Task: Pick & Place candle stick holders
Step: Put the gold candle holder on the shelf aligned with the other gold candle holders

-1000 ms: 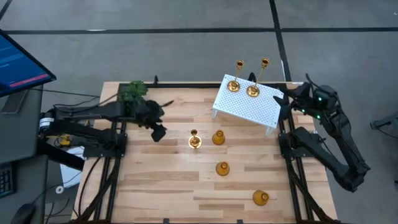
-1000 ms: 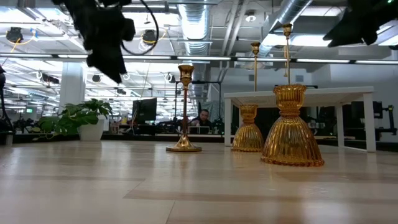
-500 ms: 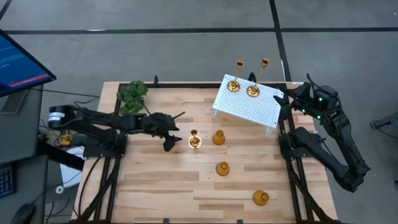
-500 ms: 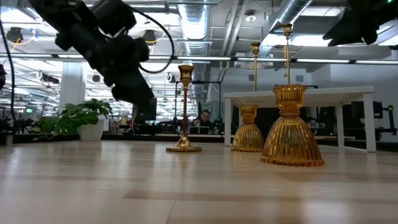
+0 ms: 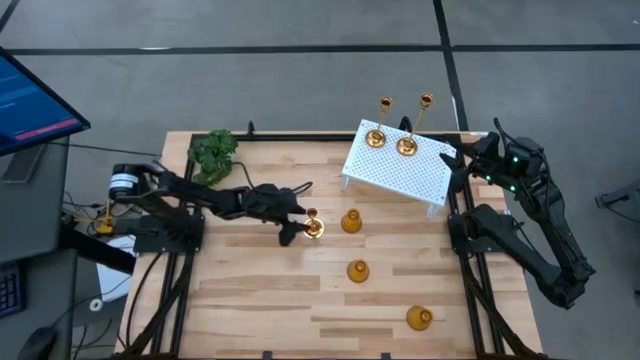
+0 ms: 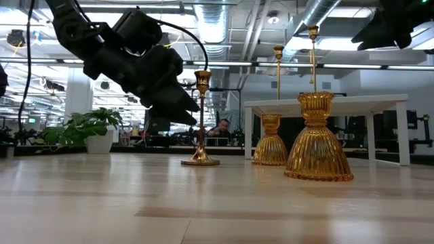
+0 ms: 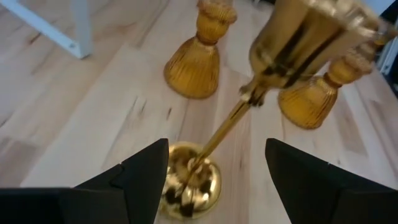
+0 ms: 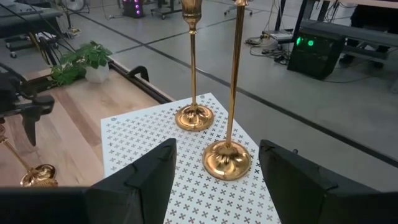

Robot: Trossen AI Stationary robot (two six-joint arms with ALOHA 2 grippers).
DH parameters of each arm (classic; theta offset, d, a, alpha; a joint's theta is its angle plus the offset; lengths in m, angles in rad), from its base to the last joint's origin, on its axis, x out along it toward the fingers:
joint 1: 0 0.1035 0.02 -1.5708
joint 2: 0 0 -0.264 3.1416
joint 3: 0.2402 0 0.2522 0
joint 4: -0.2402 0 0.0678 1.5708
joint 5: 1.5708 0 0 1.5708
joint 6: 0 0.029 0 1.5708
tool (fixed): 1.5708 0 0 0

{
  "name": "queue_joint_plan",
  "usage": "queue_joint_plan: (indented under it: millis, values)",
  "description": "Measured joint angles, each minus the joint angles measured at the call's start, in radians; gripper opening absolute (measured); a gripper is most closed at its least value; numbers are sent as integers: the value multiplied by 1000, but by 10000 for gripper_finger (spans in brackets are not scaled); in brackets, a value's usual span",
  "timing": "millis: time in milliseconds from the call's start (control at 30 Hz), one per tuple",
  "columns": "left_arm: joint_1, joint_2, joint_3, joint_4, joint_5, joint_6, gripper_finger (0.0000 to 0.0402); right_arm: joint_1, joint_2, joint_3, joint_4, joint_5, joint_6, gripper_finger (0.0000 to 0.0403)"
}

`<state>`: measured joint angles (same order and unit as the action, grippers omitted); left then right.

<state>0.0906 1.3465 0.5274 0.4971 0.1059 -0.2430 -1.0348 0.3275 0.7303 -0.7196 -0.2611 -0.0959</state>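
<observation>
White perforated stand (image 5: 398,166) already carries two tall brass sticks (image 8: 227,158), so it reads as the drop zone. Third tall stick (image 5: 313,226) stands mid-table beside three squat amber holders (image 5: 357,270). Left gripper (image 5: 291,229) has fingers apart, straddling the stem to grab; right gripper (image 8: 214,180) parked by the stand, fingers apart.

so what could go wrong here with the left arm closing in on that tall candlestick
1. The left end effector is open around the tall candlestick, a thin stem on a small base; an off-centre close could tip it.
2. A squat amber holder stands right beside it, so a falling or swinging stick might knock it.
3. The right end effector waits over the white stand, where two more sticks stand.
</observation>
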Motion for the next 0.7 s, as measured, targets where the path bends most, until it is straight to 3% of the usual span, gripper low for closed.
queue_joint_plan:
  millis: [300,700]
  values:
    - [0,24,0,105,0,-15,252,0,0,0,-7,0,0,221]
    - [1,24,0,149,-5,2,45,0,0,0,-9,0,0,221]
